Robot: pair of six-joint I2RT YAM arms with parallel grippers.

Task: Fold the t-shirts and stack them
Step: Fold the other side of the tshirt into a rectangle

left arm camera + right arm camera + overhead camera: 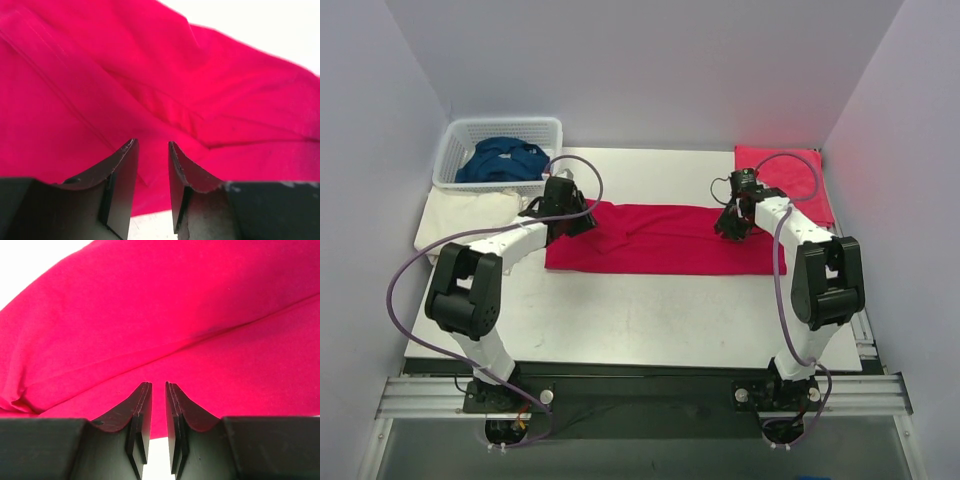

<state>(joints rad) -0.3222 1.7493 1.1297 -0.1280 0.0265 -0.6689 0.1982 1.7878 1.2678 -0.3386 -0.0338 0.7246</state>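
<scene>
A crimson red t-shirt [660, 238] lies folded into a long strip across the middle of the table. My left gripper [563, 216] is at its left end. In the left wrist view the jaws [151, 145] stand a little apart with nothing between them, low over the red cloth [150, 75]. My right gripper [731, 224] is at the strip's right end. Its jaws [157, 385] show a narrow gap and hold nothing, just above the cloth [165, 315]. A dark blue t-shirt [502, 160] lies in the basket. A cream-white t-shirt [465, 214] lies at the left edge.
The white lattice basket [453, 152] stands at the back left. A second red folded cloth [790, 178] lies at the back right. Grey walls close in on three sides. Bare table [650, 320] lies in front of the strip.
</scene>
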